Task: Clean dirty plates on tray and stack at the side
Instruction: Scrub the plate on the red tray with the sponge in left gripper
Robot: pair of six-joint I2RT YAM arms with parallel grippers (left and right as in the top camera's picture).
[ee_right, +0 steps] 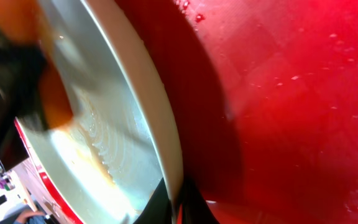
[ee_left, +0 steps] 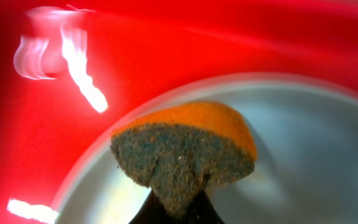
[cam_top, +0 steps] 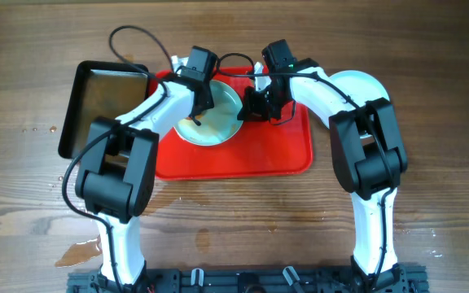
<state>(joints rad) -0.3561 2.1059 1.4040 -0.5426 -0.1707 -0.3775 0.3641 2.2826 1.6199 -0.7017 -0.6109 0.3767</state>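
Both arms are in over the tray (cam_top: 251, 159), which lies in the middle of the table (cam_top: 430, 179). The left gripper (cam_top: 195, 99) is clamped tight on a sponge (ee_left: 185, 149), orange on one face with the dark scouring side towards the wrist camera. It holds the sponge low inside the plate (cam_top: 218, 124), which sits on the tray's far left part. Across from it, the right gripper (ee_right: 176, 205) has its fingers pinched together on that same plate's rim, at the right-hand edge. Inside the plate there's an orange-brown smear (ee_right: 101, 162) and a wet, streaky film on the pale surface. A second plate (cam_top: 357, 81) lies off the tray, on the table just past its far right corner, half hidden behind the right arm. A black pan (cam_top: 96, 98) sits just beside the tray's left end. Beads of water dot the red surface.
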